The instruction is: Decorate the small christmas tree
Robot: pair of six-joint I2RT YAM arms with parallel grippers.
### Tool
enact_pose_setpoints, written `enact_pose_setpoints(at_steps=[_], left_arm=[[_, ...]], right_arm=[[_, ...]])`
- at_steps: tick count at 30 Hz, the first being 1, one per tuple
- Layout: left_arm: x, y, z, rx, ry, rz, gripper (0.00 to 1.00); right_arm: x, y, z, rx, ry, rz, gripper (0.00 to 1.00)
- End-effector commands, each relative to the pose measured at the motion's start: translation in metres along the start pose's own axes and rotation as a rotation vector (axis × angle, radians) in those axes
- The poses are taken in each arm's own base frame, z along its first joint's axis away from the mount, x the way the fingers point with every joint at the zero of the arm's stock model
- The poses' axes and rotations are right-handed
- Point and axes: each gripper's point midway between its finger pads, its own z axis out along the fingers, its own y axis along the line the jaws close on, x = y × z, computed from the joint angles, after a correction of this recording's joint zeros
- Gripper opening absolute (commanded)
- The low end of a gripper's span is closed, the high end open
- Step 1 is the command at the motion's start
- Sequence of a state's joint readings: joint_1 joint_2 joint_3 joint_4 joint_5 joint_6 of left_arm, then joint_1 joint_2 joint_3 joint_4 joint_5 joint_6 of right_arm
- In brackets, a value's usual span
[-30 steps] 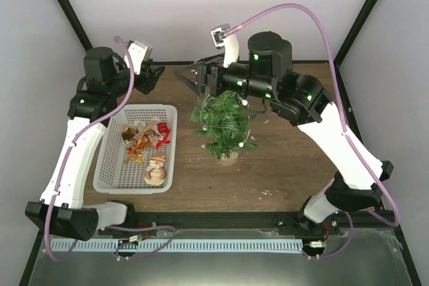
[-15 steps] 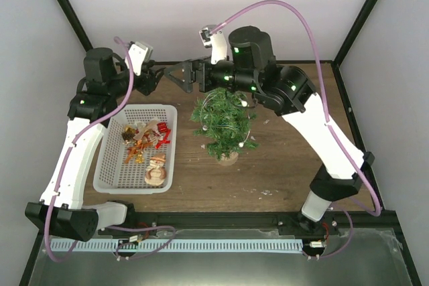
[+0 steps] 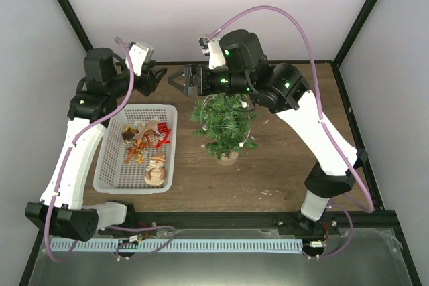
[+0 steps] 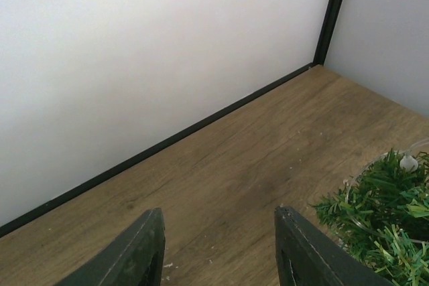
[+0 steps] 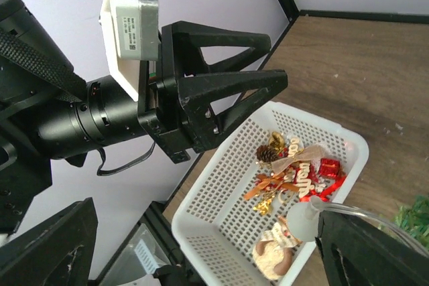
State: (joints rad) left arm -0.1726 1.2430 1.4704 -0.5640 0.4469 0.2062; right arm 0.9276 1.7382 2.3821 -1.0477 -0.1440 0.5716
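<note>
The small christmas tree (image 3: 224, 124) stands upright mid-table on its tan base, with a string of white bulbs on it; its branches (image 4: 383, 222) fill the lower right of the left wrist view. My right gripper (image 3: 177, 80) hangs open above the back of the table, left of the treetop, facing my left gripper (image 3: 159, 74). The left gripper (image 4: 218, 249) is open over bare wood. In the right wrist view the right gripper (image 5: 208, 249) stands wide open with the basket beyond it; a white bulb (image 5: 301, 222) on a clear wire lies beside its right finger (image 5: 375, 252).
A white basket (image 3: 115, 165) left of the tree holds ornaments: a pine cone (image 5: 266, 153), a red gift box (image 5: 330, 167), bows and a snowman figure (image 3: 157, 169). The white back wall (image 4: 134, 65) and black frame posts close in the wooden table (image 3: 288, 159).
My right arm has swung left from above the treetop toward the left gripper, and its jaws stand wider. The left arm, the tree and the basket have not moved.
</note>
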Motion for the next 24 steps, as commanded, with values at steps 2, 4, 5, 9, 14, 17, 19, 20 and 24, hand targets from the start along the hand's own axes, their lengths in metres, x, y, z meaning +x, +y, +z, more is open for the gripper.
enact_pose_setpoints(at_steps=[2,4,5,9,14,17,19,20,24], left_arm=[[0.002,-0.003,-0.003,0.015,-0.002,0.001,0.46],[0.003,-0.003,-0.003,0.016,0.0,0.0,0.46],[0.003,-0.004,-0.003,0.017,0.0,0.001,0.46],[0.005,-0.003,-0.003,0.013,0.004,0.002,0.46],[0.008,-0.003,-0.003,0.011,0.01,0.003,0.45],[0.009,-0.004,-0.003,0.013,0.01,0.003,0.45],[0.009,-0.004,-0.002,0.015,0.01,0.003,0.45],[0.009,-0.004,-0.002,0.018,0.01,0.003,0.46],[0.008,-0.005,-0.002,0.022,0.006,0.002,0.45]], right_arm=[[0.001,0.003,-0.002,0.003,0.009,0.056,0.76],[0.002,0.001,0.001,0.013,0.018,0.065,0.7],[0.003,0.0,0.002,0.015,0.024,0.07,0.69],[0.005,-0.002,0.006,0.028,0.032,0.088,0.65],[0.007,-0.003,0.01,0.028,0.043,0.099,0.47],[0.006,-0.001,0.009,0.021,0.038,0.098,0.73],[0.005,0.0,0.008,0.014,0.034,0.096,0.86],[0.004,0.001,0.008,0.01,0.034,0.095,0.88],[0.004,0.0,0.005,0.015,0.031,0.097,0.3]])
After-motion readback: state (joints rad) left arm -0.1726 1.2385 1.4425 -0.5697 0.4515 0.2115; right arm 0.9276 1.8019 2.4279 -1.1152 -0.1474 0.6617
